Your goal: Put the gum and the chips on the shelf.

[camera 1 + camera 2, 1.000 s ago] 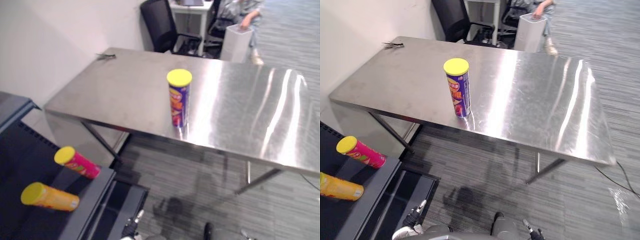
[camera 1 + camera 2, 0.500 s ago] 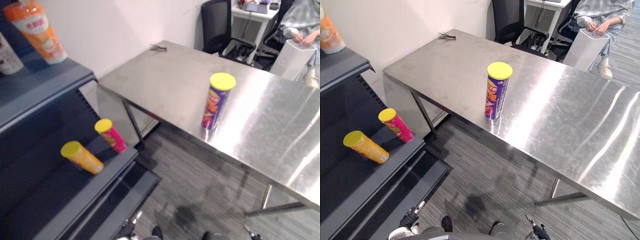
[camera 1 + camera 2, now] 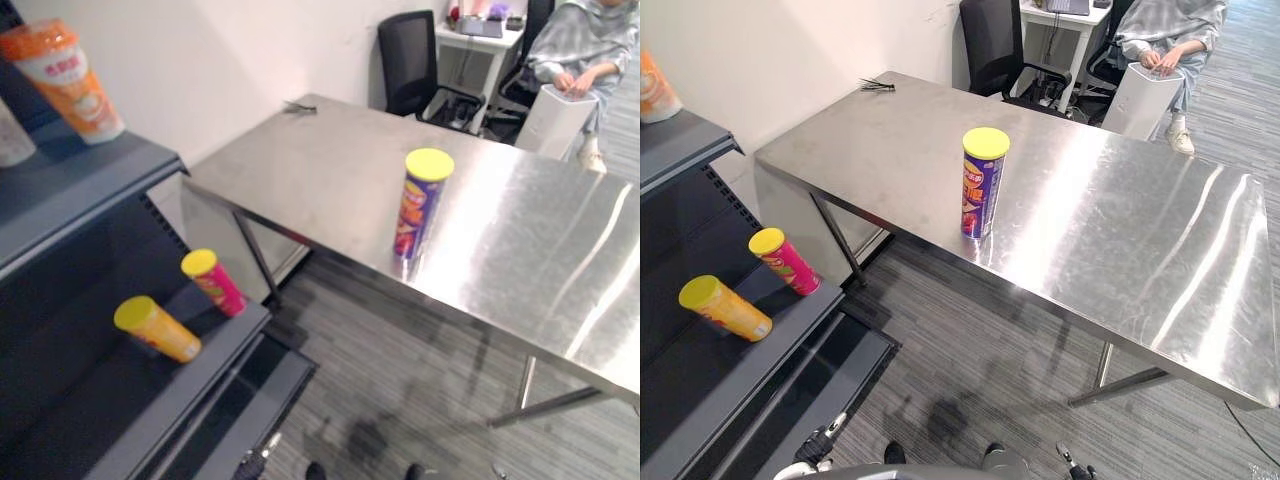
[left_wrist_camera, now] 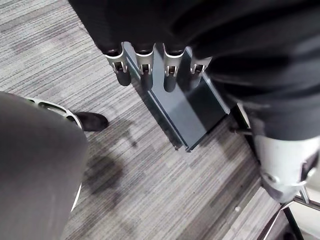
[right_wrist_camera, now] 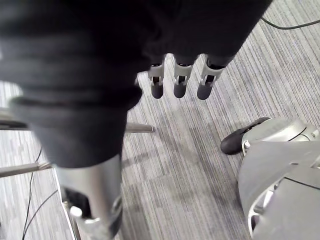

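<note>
Left hand (image 4: 145, 67) hangs low, fingers slack and pointing down over the grey floor (image 4: 150, 175), nothing in it. Right hand (image 5: 180, 82) is the same: loose fingers, empty, down by the robot's side. So both hands are free and neither is anywhere near the job.

Now out to the target. The chips can (image 3: 420, 205), purple with a yellow lid, stands upright just right of centre in the left eye view, close to the near edge of the steel table (image 3: 330, 170). Its long axis is vertical and it stands alone, well apart from everything else. It sits up and ahead of both hands, well above where they dangle. I'd call neither hand clearly nearer.

The shelf (image 3: 190, 395) fills the left side of the frame, so the carry goes leftward. On its lower board a pink can (image 3: 213, 283) and an orange can (image 3: 155, 329) stand upright, lids toward the upper left. Whether either is the gum, I cannot tell. An orange tub (image 3: 65, 80) stands on the upper board at the upper left.

A person (image 3: 585, 40) sits at the upper right, behind the table.

Against half a second ago the whole view has swung a little, but the cans hold their spots.
</note>
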### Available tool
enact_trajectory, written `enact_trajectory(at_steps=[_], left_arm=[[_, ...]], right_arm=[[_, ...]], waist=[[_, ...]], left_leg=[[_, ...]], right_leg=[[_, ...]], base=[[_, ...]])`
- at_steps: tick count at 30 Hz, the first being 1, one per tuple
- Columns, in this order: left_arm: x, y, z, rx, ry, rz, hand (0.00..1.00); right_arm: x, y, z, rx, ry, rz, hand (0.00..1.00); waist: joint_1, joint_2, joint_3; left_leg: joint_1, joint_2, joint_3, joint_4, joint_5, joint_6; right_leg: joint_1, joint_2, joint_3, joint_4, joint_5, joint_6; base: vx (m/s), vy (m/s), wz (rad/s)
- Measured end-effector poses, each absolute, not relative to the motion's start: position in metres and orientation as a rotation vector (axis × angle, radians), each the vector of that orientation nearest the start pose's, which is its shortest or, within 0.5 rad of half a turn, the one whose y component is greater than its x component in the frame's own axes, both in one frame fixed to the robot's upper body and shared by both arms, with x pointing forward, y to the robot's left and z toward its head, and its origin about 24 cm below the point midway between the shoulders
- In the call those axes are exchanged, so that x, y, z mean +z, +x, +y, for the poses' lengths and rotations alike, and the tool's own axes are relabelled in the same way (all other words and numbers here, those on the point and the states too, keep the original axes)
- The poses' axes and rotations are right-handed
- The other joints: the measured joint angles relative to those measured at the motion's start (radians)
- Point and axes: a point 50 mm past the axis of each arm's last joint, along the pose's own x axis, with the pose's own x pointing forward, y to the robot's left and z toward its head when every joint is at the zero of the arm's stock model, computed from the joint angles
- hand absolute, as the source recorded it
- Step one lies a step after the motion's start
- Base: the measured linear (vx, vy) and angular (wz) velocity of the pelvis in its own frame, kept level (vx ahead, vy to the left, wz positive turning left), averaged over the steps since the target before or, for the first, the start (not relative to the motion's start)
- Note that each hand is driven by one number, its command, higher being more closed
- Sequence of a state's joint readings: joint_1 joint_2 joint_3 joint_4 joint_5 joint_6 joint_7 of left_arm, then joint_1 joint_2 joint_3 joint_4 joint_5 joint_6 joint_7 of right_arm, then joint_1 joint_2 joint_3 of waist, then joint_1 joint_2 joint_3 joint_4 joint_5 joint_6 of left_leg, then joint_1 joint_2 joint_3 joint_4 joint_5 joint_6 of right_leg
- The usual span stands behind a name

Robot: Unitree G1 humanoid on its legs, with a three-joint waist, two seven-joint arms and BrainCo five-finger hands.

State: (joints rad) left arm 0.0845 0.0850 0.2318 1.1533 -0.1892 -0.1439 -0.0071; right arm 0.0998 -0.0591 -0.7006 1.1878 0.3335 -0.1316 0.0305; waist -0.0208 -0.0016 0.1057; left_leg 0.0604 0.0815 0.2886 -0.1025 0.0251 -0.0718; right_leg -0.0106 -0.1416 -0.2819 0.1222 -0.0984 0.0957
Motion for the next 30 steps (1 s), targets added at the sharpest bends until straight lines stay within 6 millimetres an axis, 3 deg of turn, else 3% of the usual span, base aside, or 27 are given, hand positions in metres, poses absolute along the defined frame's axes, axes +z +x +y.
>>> enact_trajectory(at_steps=[3, 5, 7, 10, 13, 15, 16, 17, 19, 24, 25, 28, 30], left_arm=[[-0.163, 0.078, 0.213, 0.395, -0.192, 1.048, 0.00], [-0.163, 0.078, 0.214, 0.400, -0.193, 1.047, 0.00], [-0.163, 0.077, 0.215, 0.425, -0.213, 1.041, 0.00], [-0.163, 0.072, 0.218, 0.452, -0.222, 1.047, 0.00], [-0.165, 0.056, 0.220, 0.481, -0.226, 1.079, 0.00], [-0.166, 0.047, 0.221, 0.490, -0.224, 1.099, 0.00], [-0.166, 0.046, 0.221, 0.491, -0.224, 1.100, 0.00], [-0.166, 0.047, 0.221, 0.490, -0.223, 1.097, 0.00], [-0.166, 0.043, 0.221, 0.492, -0.220, 1.104, 0.00], [-0.168, 0.038, 0.217, 0.452, -0.194, 1.132, 0.00], [-0.168, 0.039, 0.216, 0.430, -0.176, 1.138, 0.00], [-0.167, 0.042, 0.214, 0.398, -0.154, 1.138, 0.00], [-0.167, 0.044, 0.214, 0.382, -0.143, 1.130, 0.00]], right_arm=[[-0.159, 0.034, -0.263, -1.083, 0.675, 0.861, 0.00], [-0.151, 0.027, -0.289, -1.253, 0.729, 0.757, 0.00], [-0.133, 0.016, -0.332, -1.487, 0.799, 0.562, 0.00], [-0.112, 0.011, -0.367, -1.629, 0.815, 0.392, 0.00], [-0.080, 0.019, -0.402, -1.708, 0.742, 0.219, 0.00], [-0.039, 0.033, -0.428, -1.727, 0.603, 0.039, 0.00], [-0.026, 0.038, -0.434, -1.723, 0.557, -0.007, 0.00], [0.000, 0.046, -0.443, -1.727, 0.454, -0.090, 0.00], [0.048, 0.065, -0.450, -1.711, 0.244, -0.223, 0.00], [0.117, 0.108, -0.438, -1.594, 0.003, -0.448, 0.00], [0.141, 0.126, -0.426, -1.488, -0.095, -0.525, 0.00], [0.177, 0.162, -0.393, -1.230, -0.193, -0.674, 0.00], [0.188, 0.180, -0.373, -1.058, -0.235, -0.712, 0.00]], waist=[[-0.001, 0.002, 0.000], [-0.004, 0.004, -0.001], [-0.007, 0.012, -0.007], [-0.011, 0.009, -0.011], [-0.040, 0.001, -0.027], [-0.058, 0.008, -0.046], [-0.060, 0.010, -0.048], [-0.059, 0.012, -0.049], [-0.059, 0.006, -0.058], [-0.056, 0.002, -0.073], [-0.056, 0.004, -0.075], [-0.049, 0.005, -0.075], [-0.036, 0.006, -0.076]], left_leg=[[0.017, -0.002, 0.022, 0.000, 0.000, 0.000], [0.022, -0.001, 0.034, 0.000, -0.001, -0.002], [0.020, 0.005, 0.043, 0.000, -0.021, 0.000], [0.023, 0.007, 0.061, 0.000, -0.023, -0.001], [0.023, 0.009, 0.071, 0.000, -0.026, -0.001], [0.029, 0.014, 0.085, 0.000, -0.030, -0.002], [0.029, 0.014, 0.087, 0.000, -0.030, -0.002], [0.030, 0.014, 0.088, 0.000, -0.031, -0.002], [0.028, 0.017, 0.094, 0.000, -0.033, -0.003], [0.028, 0.019, 0.094, -0.001, -0.032, -0.003], [0.028, 0.018, 0.092, -0.001, -0.031, -0.002], [0.027, 0.019, 0.088, -0.001, -0.030, -0.002], [0.026, 0.019, 0.086, -0.001, -0.030, -0.001]], right_leg=[[0.006, 0.005, 0.017, -0.012, 0.005, -0.007], [0.012, 0.007, 0.026, -0.016, 0.006, -0.008], [0.009, 0.015, 0.038, -0.017, 0.006, -0.009], [0.002, 0.017, 0.055, -0.016, 0.008, -0.011], [-0.004, 0.020, 0.065, -0.015, 0.008, -0.010], [-0.005, 0.021, 0.076, -0.014, 0.009, -0.009], [-0.006, 0.022, 0.078, -0.014, 0.009, -0.009], [-0.007, 0.022, 0.082, -0.013, 0.010, -0.008], [-0.015, 0.024, 0.091, -0.011, 0.011, -0.008], [-0.022, 0.024, 0.103, -0.009, 0.013, -0.009], [-0.022, 0.024, 0.103, -0.009, 0.013, -0.009], [-0.022, 0.024, 0.102, -0.010, 0.014, -0.010], [-0.022, 0.024, 0.101, -0.010, 0.015, -0.010]], base=[[0.11, -0.008, -0.17], [0.04, -0.005, -0.12], [0.01, 0.003, -0.11], [0.00, 0.008, -0.18], [0.01, -0.003, -0.10], [0.01, -0.006, -0.14], [0.00, -0.005, -0.09], [0.00, -0.001, -0.06], [0.00, 0.002, -0.11], [0.01, 0.001, -0.07], [0.00, 0.000, 0.00], [0.00, 0.000, 0.00], [0.00, 0.000, 0.00]])
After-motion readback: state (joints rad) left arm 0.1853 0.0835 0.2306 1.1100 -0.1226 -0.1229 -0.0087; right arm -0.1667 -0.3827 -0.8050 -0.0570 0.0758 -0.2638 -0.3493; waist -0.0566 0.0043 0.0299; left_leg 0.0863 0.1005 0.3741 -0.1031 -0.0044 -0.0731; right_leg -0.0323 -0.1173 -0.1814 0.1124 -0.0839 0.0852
